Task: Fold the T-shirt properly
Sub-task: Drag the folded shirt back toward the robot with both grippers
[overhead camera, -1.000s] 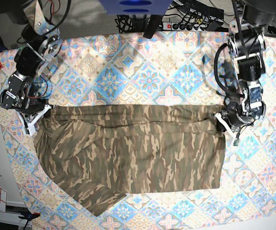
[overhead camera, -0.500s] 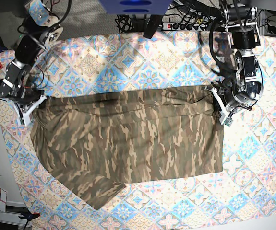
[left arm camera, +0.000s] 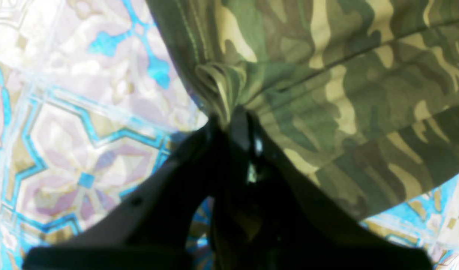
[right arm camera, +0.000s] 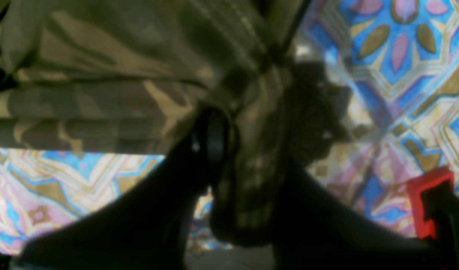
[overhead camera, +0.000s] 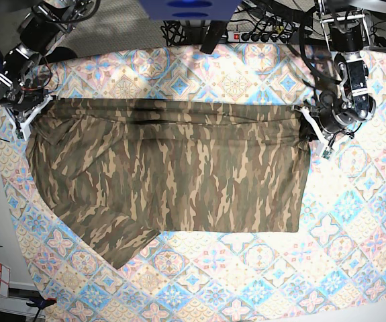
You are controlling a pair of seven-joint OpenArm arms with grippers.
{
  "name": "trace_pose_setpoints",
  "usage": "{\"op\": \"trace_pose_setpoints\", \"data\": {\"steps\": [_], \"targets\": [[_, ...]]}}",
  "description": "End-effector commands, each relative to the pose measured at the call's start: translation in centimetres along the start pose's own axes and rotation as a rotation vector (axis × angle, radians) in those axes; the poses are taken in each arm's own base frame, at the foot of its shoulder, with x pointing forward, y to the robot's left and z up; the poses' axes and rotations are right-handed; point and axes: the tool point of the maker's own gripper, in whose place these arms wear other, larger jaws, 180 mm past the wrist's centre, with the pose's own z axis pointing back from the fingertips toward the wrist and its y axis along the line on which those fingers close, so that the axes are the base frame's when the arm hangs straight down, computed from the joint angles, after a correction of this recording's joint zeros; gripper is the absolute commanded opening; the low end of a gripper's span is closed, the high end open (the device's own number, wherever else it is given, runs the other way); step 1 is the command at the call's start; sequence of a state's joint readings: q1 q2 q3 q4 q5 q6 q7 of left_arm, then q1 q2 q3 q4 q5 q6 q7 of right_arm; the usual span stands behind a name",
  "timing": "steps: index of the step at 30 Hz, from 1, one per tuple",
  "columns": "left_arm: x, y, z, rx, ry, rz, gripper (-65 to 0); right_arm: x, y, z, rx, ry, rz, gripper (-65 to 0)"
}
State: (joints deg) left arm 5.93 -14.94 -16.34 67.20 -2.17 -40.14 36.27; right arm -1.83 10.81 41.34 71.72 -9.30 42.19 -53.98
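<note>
The camouflage T-shirt [overhead camera: 172, 171] lies spread wide across the tablecloth, a sleeve trailing toward the front left. In the base view my left gripper [overhead camera: 311, 129] pinches the shirt's far right corner. My right gripper [overhead camera: 23, 115] grips its far left corner. The left wrist view shows black fingers [left arm camera: 237, 127] shut on a bunched fold of the T-shirt [left arm camera: 327, 75]. In the right wrist view, blurred, my right gripper [right arm camera: 233, 138] is shut with a wad of the T-shirt [right arm camera: 102, 75] caught between its jaws.
The blue, pink and cream tile-patterned tablecloth [overhead camera: 260, 268] covers the table. A power strip and cables [overhead camera: 266, 32] lie beyond the left edge. A red clip-like part [right arm camera: 428, 198] shows at the right of the right wrist view. The table's left edge runs close to my right gripper.
Both grippers have moved toward the far edge of the table, dragging the shirt's top edge with them. The shirt has stretched out flatter and reaches farther back.
</note>
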Motion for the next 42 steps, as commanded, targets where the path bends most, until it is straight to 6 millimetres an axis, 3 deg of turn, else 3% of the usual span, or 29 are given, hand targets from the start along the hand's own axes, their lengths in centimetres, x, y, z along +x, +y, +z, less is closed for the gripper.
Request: {"op": "trace_pose_setpoints", "data": {"steps": [1, 6, 9, 20, 25, 28, 30, 35, 42], "targets": [[-13.4, 0.2, 2.6, 0.046, 0.550, -0.089, -65.0, -3.8, -3.2, 1.0, -0.116, 0.167, 0.015, -61.2], [-14.4, 1.1, 5.4, 0.110, 0.530, -0.104, -65.0, -6.4, -3.2, 1.2, -0.117, 0.237, 0.019, -61.2], [-14.3, 1.1, 6.7, 0.133, 0.521, -0.143, -65.0, -6.9, -3.3, 1.2, -0.117, 0.248, 0.020, -61.2], [-14.3, 1.1, 6.8, 0.136, 0.522, -0.148, -65.0, -7.3, -3.2, 1.2, -0.116, 0.259, 0.030, -60.8], [-14.2, 1.1, 6.8, 0.137, 0.520, -0.149, -63.3, -6.7, -2.3, 0.8, -0.102, 0.259, 0.074, -51.3], [-14.2, 1.2, 6.8, 0.139, 0.521, -0.148, -54.5, -6.6, -2.3, 0.8, -0.102, 0.255, 0.076, -44.3], [-14.1, 1.2, 6.8, 0.140, 0.520, -0.149, -46.9, -6.3, -2.3, 0.8, -0.103, 0.247, 0.076, -40.2], [-14.3, 2.4, 7.6, 0.175, 0.509, -0.107, -37.6, -3.2, -3.3, 2.0, -0.152, 0.178, 0.091, -34.4], [-12.6, 3.5, 7.4, 0.201, 0.473, -0.100, -35.4, 0.7, -4.9, 4.9, -0.251, 0.065, 0.128, -32.5]]}}
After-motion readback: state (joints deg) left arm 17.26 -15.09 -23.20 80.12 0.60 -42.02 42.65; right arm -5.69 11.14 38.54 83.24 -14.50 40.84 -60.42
